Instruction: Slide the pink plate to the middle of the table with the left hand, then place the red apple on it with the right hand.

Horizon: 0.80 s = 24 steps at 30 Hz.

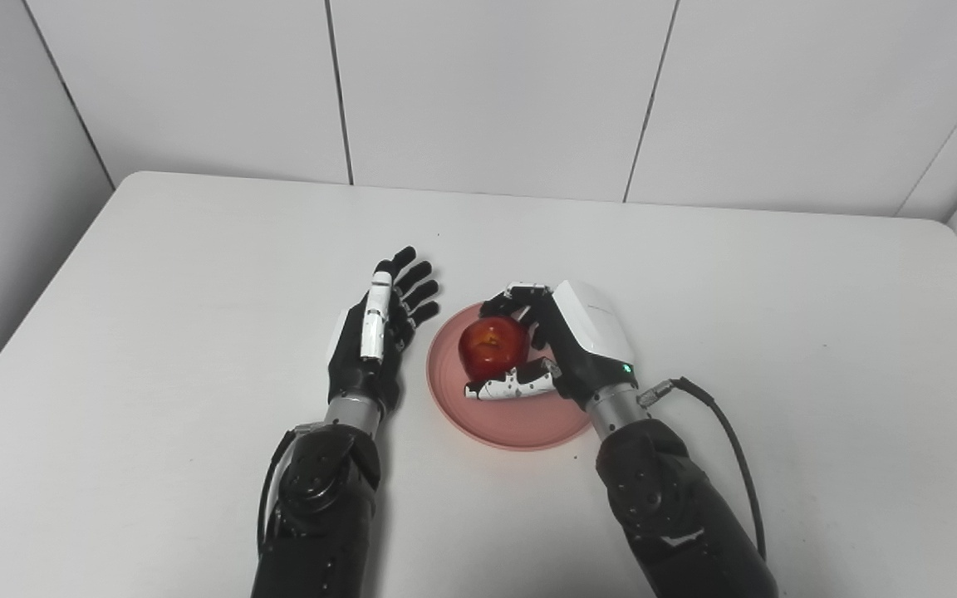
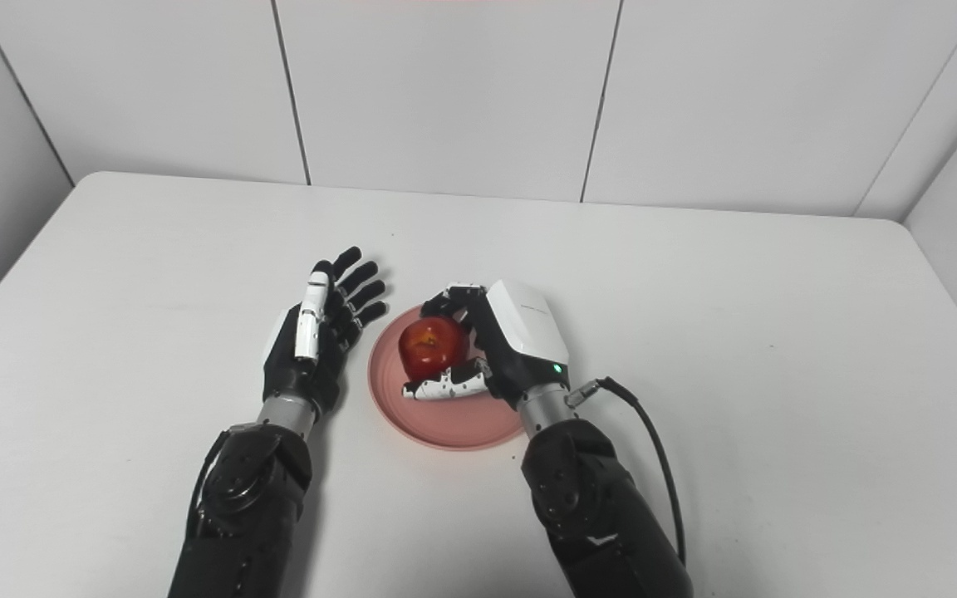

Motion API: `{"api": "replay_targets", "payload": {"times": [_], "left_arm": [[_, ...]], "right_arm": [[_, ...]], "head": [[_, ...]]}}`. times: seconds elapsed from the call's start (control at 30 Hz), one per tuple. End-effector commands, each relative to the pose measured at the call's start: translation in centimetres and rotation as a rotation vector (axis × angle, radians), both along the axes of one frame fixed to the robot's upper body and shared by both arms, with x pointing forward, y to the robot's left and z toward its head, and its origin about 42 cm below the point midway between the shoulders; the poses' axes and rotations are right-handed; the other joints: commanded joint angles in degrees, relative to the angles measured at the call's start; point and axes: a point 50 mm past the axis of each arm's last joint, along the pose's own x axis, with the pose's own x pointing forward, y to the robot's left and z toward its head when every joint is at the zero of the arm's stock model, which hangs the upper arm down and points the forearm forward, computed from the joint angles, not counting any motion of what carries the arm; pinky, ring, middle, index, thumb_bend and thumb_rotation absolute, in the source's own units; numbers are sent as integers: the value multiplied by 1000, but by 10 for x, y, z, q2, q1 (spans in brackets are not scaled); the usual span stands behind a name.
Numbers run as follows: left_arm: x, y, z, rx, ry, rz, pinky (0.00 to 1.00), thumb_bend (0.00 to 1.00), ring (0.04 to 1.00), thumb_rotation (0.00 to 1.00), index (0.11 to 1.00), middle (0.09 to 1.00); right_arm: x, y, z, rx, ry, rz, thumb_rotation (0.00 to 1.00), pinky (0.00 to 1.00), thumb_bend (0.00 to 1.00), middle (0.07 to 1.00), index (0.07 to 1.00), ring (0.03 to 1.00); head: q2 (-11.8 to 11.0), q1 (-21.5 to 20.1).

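Left eye view: our right hand [image 1: 566, 345] wraps fingers and thumb around the apple [image 1: 493, 345], over the plate's [image 1: 520, 423] far-left part, mid-table. Whether the apple rests on it, we cannot tell. Left hand [image 1: 379, 332] sits just left of the plate, fingers spread, empty. Right fingers are still around the apple.

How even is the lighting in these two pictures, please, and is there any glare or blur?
Left eye view: soft, even light, with faint shadows under the round pink plate and both arms. Right eye view: equally sharp, with a small highlight on the shiny red apple and no strong glare on the white table.
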Motion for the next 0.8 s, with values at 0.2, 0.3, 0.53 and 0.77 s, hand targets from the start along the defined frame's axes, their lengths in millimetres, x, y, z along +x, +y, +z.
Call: {"api": "replay_targets", "payload": {"times": [0.2,0.3,0.53,0.77], "left_arm": [[0,2,-3,11,33,0,846,352,856,1000,862,871],[0,2,-3,14,31,3,843,351,854,1000,859,868],[0,4,-3,21,30,0,837,353,853,1000,858,866],[0,4,-4,18,29,2,842,351,853,1000,858,866]], "right_arm": [[-1,-3,12,-11,-5,0,236,493,935,679,711,607],[-2,-4,14,-7,-3,5,264,530,973,700,729,637],[-4,-7,18,-6,14,25,311,626,1000,764,765,715],[-7,-10,21,14,18,39,349,671,1000,799,808,750]], "head": [[0,-4],[0,-4],[-1,-7],[-3,-11]]}}
